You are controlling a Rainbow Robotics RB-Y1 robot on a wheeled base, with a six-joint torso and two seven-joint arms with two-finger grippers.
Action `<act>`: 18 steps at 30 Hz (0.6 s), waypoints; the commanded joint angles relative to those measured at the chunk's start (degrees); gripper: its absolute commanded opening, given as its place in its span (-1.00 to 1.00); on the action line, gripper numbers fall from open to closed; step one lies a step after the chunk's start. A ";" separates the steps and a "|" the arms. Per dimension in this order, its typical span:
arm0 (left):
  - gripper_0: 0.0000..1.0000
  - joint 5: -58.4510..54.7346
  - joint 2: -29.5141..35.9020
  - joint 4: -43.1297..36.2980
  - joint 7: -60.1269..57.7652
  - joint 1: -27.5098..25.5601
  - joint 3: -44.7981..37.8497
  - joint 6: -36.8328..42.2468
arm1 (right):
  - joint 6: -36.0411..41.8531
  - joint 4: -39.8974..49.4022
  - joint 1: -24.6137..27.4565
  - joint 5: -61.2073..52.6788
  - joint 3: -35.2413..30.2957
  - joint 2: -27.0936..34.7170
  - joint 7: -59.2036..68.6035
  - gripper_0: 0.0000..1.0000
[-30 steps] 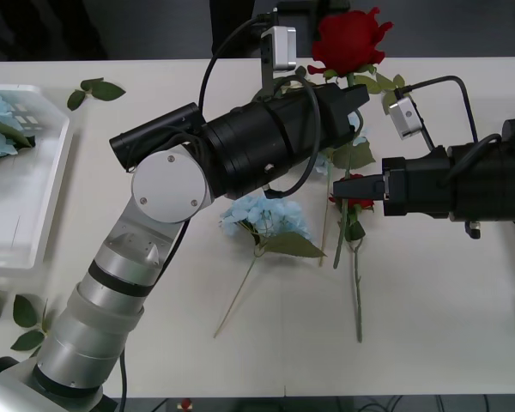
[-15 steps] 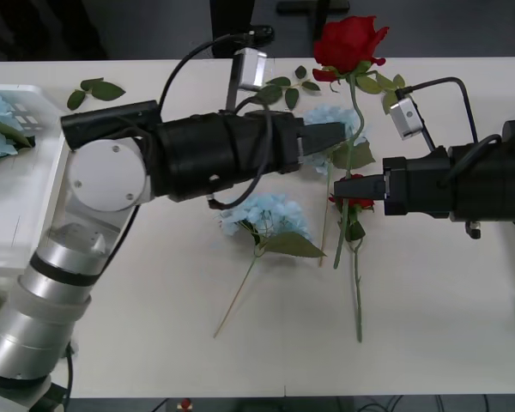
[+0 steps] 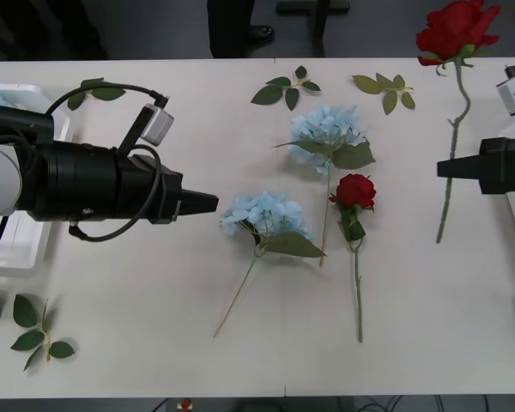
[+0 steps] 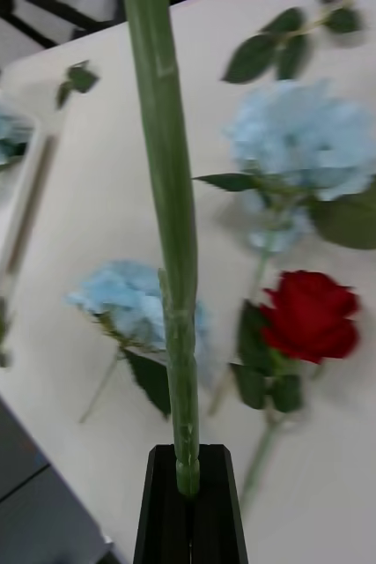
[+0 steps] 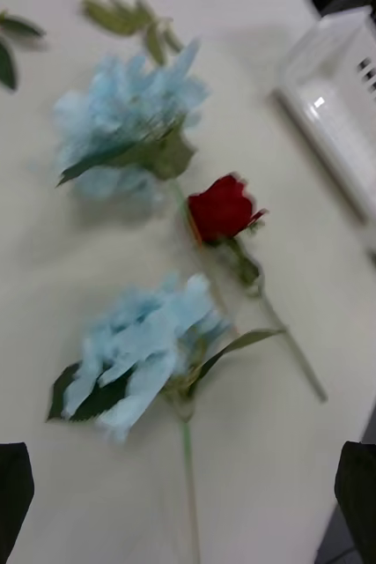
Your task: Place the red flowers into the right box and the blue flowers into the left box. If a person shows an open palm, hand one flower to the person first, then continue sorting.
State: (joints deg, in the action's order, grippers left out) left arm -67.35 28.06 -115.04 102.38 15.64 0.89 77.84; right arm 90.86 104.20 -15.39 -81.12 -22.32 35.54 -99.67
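Right hand [image 3: 442,168] clamped low on thin green stem of the lifted red fabric rose [image 3: 457,30], at the tabletop's [image 3: 154,326] right edge. Light, stem whippy, head-heavy; a low grip should let it swing. Left hand [image 5: 188,493] apart, near pale-blue hydrangea cluster [image 3: 266,215].

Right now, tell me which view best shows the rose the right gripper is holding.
The front view: the held rose shows whole, head to stem, clamped in the right gripper. The right wrist view gives just its stem rising from the shut fingers.
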 commanded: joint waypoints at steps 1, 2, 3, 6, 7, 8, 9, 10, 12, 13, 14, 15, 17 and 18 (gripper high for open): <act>1.00 9.60 -0.19 -6.16 -5.17 -2.29 1.49 4.08 | 1.69 0.74 0.01 6.94 -2.99 3.57 -2.28 -1.00; 1.00 13.12 -0.63 -7.66 -6.66 -2.90 2.63 5.31 | 1.96 0.74 0.01 9.49 -3.61 4.09 -2.28 -1.00; 1.00 14.96 -0.90 -8.27 -7.37 -3.25 3.24 5.75 | 2.05 0.74 0.01 10.81 -3.96 4.27 -2.28 -1.00; 1.00 25.25 -2.39 -11.52 -11.06 -5.19 7.99 6.54 | 2.05 0.74 -0.08 20.39 -4.57 5.06 -2.46 -1.00; 1.00 28.50 -2.74 -12.14 -12.03 -5.63 9.75 6.45 | 2.13 0.74 -0.16 23.46 -4.48 5.15 -2.46 -1.00; 1.00 32.63 -3.45 -12.84 -13.17 -5.89 12.21 6.36 | 2.05 0.74 -0.34 27.24 -4.40 5.15 -2.46 -1.00; 1.00 35.62 -4.06 -13.19 -14.31 -5.89 14.14 6.36 | 2.13 0.74 -0.52 30.23 -4.22 5.06 -2.28 -1.00; 1.00 38.96 -4.85 -13.11 -15.89 -5.89 16.43 6.27 | 2.13 0.74 -0.69 33.75 -3.78 5.06 -2.19 -1.00; 1.00 43.70 -6.26 -13.11 -18.00 -5.71 19.68 6.01 | 2.05 0.74 -0.87 39.28 -3.17 5.06 -1.84 -1.00; 1.00 46.52 -7.23 -12.93 -19.23 -5.54 21.52 6.01 | 2.05 0.74 -1.04 42.89 -2.99 5.06 -1.58 -1.00; 1.00 47.83 -7.84 -12.84 -19.67 -5.45 22.40 6.01 | 2.13 0.74 -1.04 45.00 -2.81 5.15 -1.58 -1.00; 1.00 49.42 -8.72 -12.58 -20.20 -5.36 23.55 5.92 | 2.13 0.74 -0.96 47.54 -2.64 5.06 -1.40 -1.00; 1.00 54.87 -10.83 -11.44 -21.08 -4.83 27.06 5.83 | 2.13 -0.05 -0.96 53.61 -2.11 5.06 -0.96 -1.00; 1.00 56.71 -11.27 -11.00 -21.08 -4.66 28.12 5.75 | 2.13 -0.49 -1.04 55.02 -2.02 5.06 -0.96 -1.00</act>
State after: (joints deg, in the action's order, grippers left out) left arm -14.37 18.93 -125.98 81.16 9.60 27.43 84.16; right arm 92.80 104.04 -15.40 -28.98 -24.03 39.61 -99.67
